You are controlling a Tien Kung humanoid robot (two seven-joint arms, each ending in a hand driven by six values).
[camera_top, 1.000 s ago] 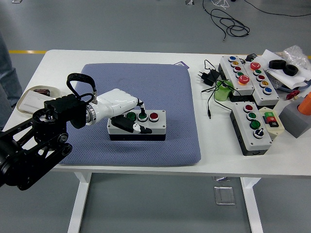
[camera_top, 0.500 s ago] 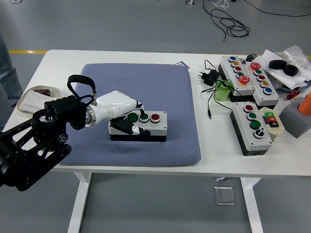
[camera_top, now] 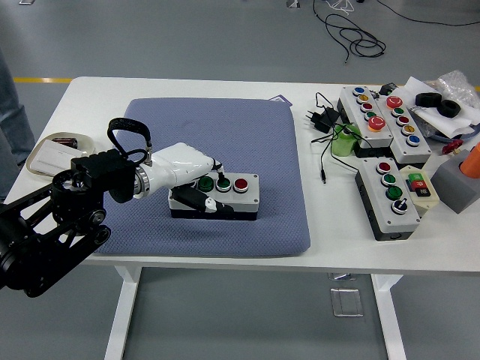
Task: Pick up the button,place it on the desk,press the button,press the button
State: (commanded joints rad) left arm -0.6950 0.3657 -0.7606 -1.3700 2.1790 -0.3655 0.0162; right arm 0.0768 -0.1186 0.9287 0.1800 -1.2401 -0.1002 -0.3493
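Your left hand (camera_top: pixel 196 180) grips the left end of the three-button box (camera_top: pixel 219 195), thumb on its front face and fingers (camera_top: pixel 217 169) curled over the top, on the blue pad (camera_top: pixel 225 135) at the table's 7 o'clock. Keep the box level and set it flat before pressing. To the right, at 3 o'clock on the white table (camera_top: pixel 187 86), other button panels (camera_top: pixel 386 116) and cables crowd the surface; grey floor lies beyond.

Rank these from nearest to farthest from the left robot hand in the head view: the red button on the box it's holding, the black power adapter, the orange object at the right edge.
1. Red button, on the button box that the left robot hand grips, on the blue mat.
2. Black power adapter, farther back and right, off the mat.
3. Orange object, at the table's far right edge.
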